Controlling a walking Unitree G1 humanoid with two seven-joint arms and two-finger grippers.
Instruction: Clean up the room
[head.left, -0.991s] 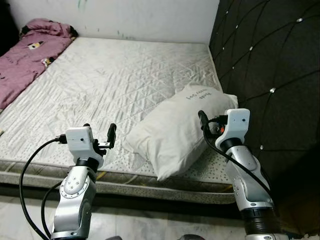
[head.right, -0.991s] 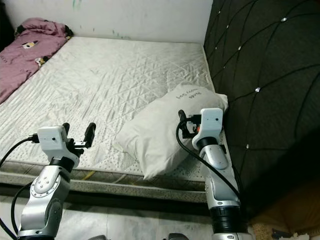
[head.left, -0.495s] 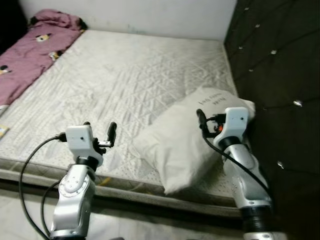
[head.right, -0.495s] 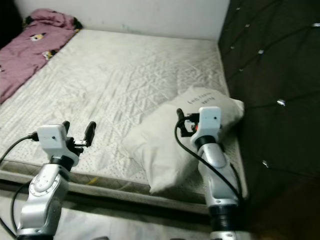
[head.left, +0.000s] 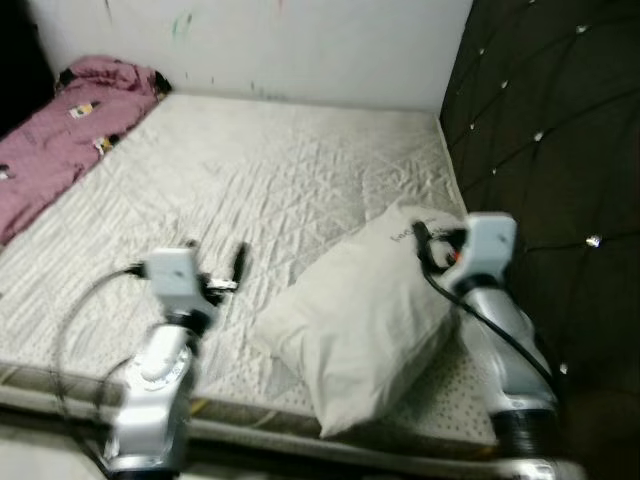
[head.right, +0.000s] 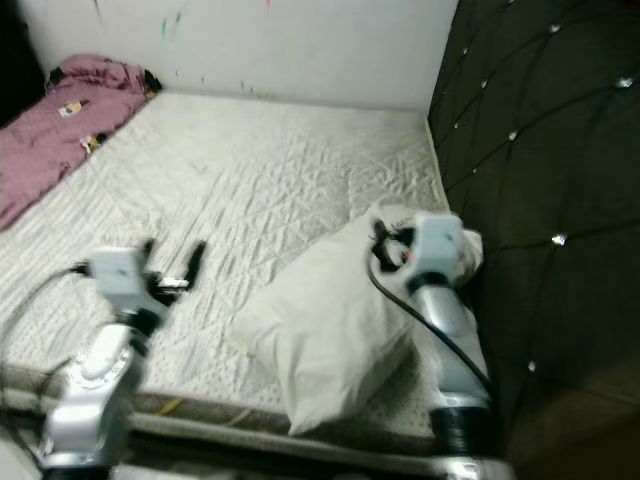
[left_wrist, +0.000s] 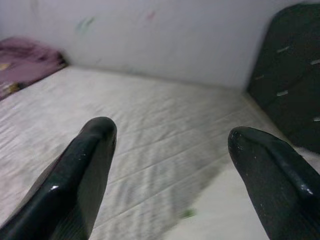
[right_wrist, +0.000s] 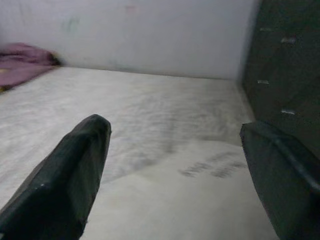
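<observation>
A white pillow (head.left: 365, 320) with dark lettering lies askew on the bare quilted mattress (head.left: 280, 170), near its front right corner and close to the black headboard. My right gripper (head.left: 432, 242) is raised over the pillow's far end, open, holding nothing; in the right wrist view the pillow (right_wrist: 200, 200) lies below its spread fingers (right_wrist: 70, 175). To the pillow's left my left gripper (head.left: 215, 265) hovers over the mattress's front part, open and empty, its fingers (left_wrist: 82, 172) wide apart in the left wrist view. The eye views are blurred.
A crumpled pink blanket (head.left: 70, 125) lies at the mattress's far left. The black tufted headboard (head.left: 560, 120) rises along the right side. A white wall (head.left: 300, 45) closes the far end. The mattress's front edge (head.left: 250, 425) runs just below my arms.
The whole picture has shifted and blurred, so the camera has moved. Both arms keep about the same raised pose, with the fingers still spread. The pillow lies as before.
</observation>
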